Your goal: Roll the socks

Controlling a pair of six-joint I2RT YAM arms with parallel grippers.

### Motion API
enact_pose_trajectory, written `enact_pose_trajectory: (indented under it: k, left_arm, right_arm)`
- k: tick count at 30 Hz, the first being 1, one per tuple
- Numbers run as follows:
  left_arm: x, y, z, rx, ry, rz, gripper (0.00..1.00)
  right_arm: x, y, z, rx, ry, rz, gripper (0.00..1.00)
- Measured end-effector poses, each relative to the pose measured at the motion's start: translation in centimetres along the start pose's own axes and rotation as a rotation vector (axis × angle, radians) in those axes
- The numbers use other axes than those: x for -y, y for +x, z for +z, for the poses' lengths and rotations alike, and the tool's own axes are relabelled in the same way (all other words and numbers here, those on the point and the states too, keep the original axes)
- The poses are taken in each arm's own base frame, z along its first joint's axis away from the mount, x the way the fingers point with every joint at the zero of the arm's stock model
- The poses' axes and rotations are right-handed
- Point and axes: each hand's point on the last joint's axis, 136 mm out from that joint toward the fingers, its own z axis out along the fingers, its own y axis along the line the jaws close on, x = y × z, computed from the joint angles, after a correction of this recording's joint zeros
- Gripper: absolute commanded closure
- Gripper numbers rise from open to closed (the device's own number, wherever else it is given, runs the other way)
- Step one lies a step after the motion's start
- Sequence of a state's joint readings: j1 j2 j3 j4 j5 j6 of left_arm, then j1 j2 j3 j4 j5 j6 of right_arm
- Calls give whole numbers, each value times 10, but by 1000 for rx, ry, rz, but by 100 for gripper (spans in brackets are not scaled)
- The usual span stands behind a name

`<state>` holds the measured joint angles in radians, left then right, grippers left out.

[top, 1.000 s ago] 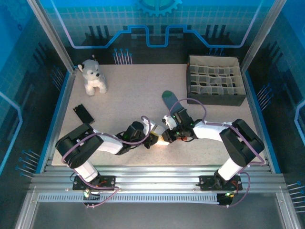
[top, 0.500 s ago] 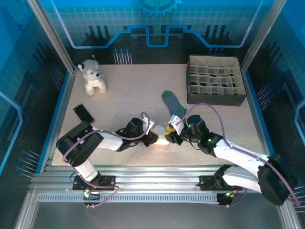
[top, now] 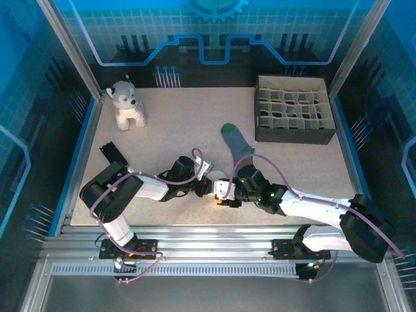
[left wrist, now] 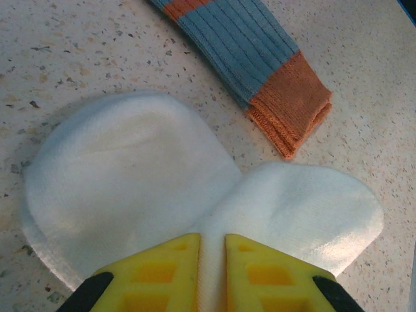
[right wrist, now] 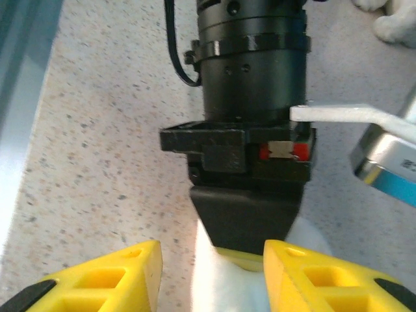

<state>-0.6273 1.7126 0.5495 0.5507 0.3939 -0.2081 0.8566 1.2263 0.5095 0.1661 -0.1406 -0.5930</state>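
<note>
- On the white sock [left wrist: 130,175], no stripes can be made out; it is bunched up and pinched by the left gripper [left wrist: 212,244] near the table's [top: 169,130] front edge.
- The right gripper [right wrist: 212,250] is held spread astride it.
- The teal sock [left wrist: 240,39] is laid just beyond.
</note>
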Motion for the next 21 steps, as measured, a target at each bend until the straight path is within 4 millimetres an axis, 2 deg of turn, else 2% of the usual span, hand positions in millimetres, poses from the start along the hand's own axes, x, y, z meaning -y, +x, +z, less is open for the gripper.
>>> enact_pose_trajectory:
  k: [7,10,15,21]
  left_arm:
    - [0,0,0,-6,11,-7,87]
    - [0,0,0,-9,17,-10,87]
    - [-1,0,0,-12,27,-14,87]
    - [-1,-1,1,-13,38,-18,88]
  right_arm:
    - [8,21,-5,-74,16,-48,50]
    - [4,32,-5,-110,-6,-49,49]
    - [-3,44,4,-164,-62,-46,49]
    - [2,45,16,-196,-102,-45,49]
